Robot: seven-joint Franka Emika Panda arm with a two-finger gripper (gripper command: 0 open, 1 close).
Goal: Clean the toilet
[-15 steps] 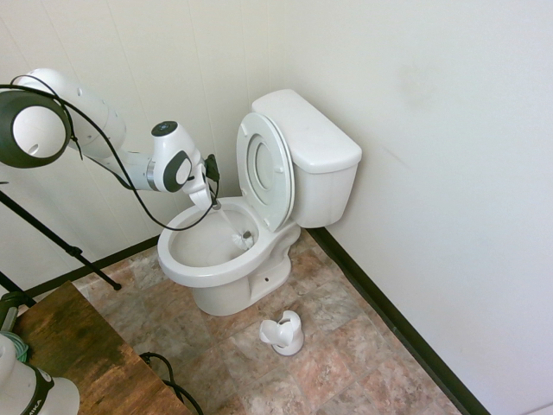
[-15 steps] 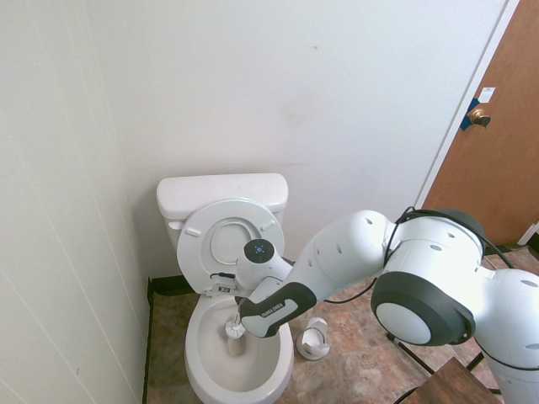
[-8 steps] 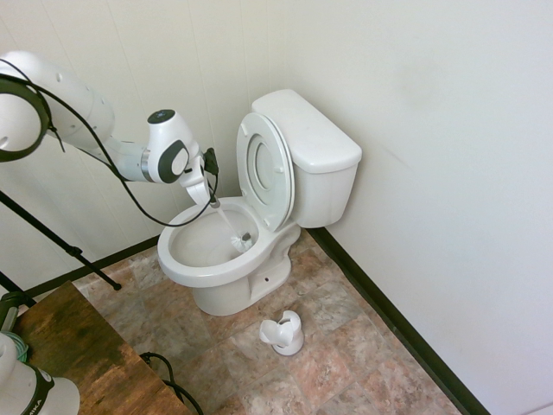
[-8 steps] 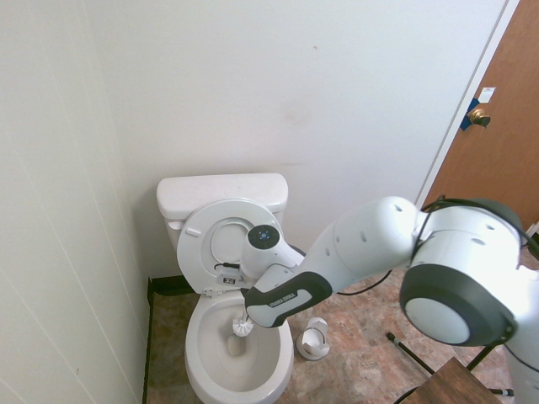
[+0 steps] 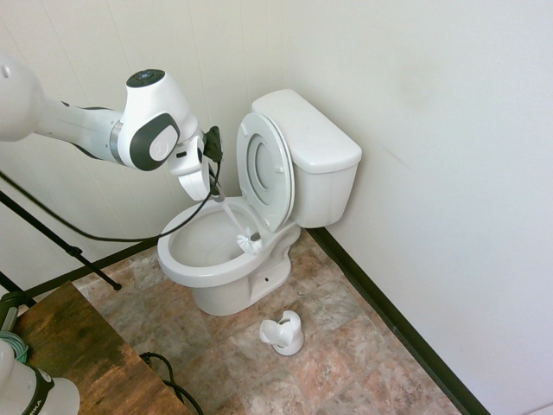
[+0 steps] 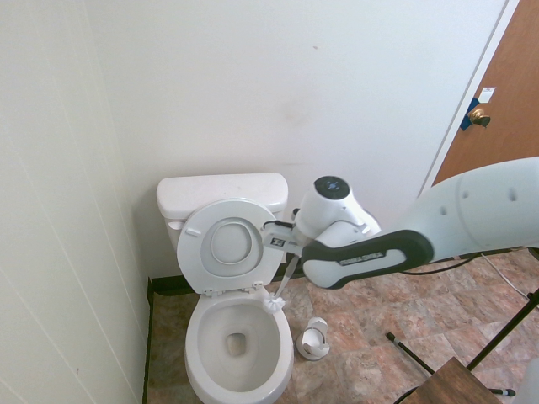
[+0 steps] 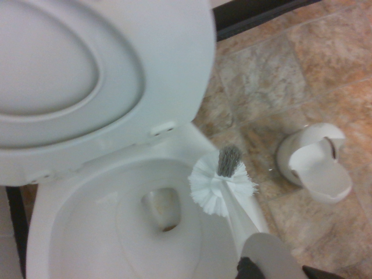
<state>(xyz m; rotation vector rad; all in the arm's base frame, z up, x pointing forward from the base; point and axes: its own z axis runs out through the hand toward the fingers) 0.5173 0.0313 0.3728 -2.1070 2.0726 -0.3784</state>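
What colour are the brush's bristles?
White bristles with a grey tip; clearest in the wrist view.

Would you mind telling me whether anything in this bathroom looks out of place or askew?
Nothing does: the brush holder stands upright on the floor tiles beside the toilet, its opening facing up. The brush itself is in the gripper.

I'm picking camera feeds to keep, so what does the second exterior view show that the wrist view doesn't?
Only the second exterior view shows the brown door, the toilet's tank, and the claw shut on the toilet brush. Only the wrist view shows the drain opening close up, with brownish staining, and the brush's grey tip. Both show the toilet, its raised seat and lid, the brush head at the bowl's rim, and the brush holder on the tiled floor.
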